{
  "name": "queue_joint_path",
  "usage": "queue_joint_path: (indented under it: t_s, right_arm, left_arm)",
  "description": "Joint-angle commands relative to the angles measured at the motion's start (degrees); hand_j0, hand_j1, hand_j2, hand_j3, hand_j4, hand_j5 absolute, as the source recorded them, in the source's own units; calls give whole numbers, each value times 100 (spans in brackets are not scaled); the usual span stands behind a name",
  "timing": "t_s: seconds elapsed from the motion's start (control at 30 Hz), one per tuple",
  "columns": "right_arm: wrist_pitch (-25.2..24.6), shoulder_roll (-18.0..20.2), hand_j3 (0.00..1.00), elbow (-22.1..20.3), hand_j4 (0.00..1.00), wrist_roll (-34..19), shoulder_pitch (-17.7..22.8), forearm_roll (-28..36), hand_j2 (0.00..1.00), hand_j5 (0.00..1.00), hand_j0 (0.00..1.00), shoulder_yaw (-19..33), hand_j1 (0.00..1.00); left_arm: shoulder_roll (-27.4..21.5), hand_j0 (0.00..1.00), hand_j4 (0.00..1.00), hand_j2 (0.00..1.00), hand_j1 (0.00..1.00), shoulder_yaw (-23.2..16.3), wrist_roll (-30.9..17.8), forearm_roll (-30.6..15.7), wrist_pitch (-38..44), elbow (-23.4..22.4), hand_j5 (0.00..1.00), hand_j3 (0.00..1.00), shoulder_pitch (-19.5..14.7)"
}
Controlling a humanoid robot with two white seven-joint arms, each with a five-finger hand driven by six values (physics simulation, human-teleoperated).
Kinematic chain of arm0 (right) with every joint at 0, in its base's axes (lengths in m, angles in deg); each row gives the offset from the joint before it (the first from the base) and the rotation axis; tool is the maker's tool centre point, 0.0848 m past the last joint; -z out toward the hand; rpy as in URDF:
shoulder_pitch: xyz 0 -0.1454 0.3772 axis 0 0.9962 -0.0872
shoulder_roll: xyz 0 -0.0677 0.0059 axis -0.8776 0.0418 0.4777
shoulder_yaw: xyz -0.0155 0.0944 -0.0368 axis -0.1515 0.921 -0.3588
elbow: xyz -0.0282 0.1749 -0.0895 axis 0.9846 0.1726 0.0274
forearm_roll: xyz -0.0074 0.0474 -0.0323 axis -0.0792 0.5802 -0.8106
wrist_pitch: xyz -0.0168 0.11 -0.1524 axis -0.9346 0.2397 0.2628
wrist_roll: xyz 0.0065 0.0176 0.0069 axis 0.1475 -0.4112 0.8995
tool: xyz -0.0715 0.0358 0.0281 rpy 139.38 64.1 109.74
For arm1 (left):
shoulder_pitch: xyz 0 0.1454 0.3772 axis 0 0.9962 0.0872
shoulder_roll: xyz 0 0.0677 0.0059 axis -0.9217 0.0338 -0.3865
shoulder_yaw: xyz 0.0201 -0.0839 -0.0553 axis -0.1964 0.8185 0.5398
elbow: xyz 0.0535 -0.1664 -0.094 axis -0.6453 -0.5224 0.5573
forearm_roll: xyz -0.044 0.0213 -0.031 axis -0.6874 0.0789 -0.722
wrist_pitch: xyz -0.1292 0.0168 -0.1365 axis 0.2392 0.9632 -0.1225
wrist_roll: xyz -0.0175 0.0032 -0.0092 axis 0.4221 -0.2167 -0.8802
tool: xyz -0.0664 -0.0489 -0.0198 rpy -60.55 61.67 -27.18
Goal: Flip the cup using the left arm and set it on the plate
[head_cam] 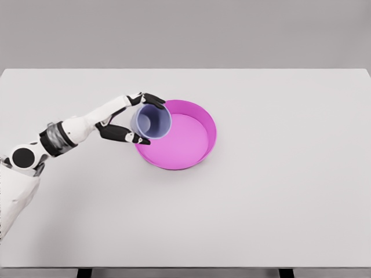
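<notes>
1. L hand is wrapped round the cup; fingers curl over its far side, thumb on its near side.
2. Cup sits over the plate's left rim, mouth facing up toward the camera.
3. Flip looks done; can't tell if the cup touches the plate.
4. Left to do: set it down, let go.
5. R arm not visible.

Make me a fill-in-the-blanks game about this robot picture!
1. The left hand holds a pale blue ____.
2. The cup is over the left rim of a ____ plate.
3. The plate sits on a white ____.
4. Only the robot's ____ arm shows in the picture.

Missing words: cup; pink; table; left
</notes>
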Motion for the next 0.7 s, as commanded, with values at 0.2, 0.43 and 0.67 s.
queue_joint_path:
  t_s: [0.2,0.43,0.67]
  right_arm:
    - [0,0,100,0,100,-1,0,2,100,100,100,1,100]
    - [0,0,100,0,100,-1,0,2,100,100,100,1,100]
    - [0,0,100,0,100,-1,0,2,100,100,100,1,100]
  left_arm:
    - [280,70,70,70,70,-101,2,-102,13,84,70,70,0]
    - [685,70,70,70,70,-92,2,-102,13,57,70,70,79]
    - [861,70,70,70,70,13,2,-295,13,-162,70,70,299]
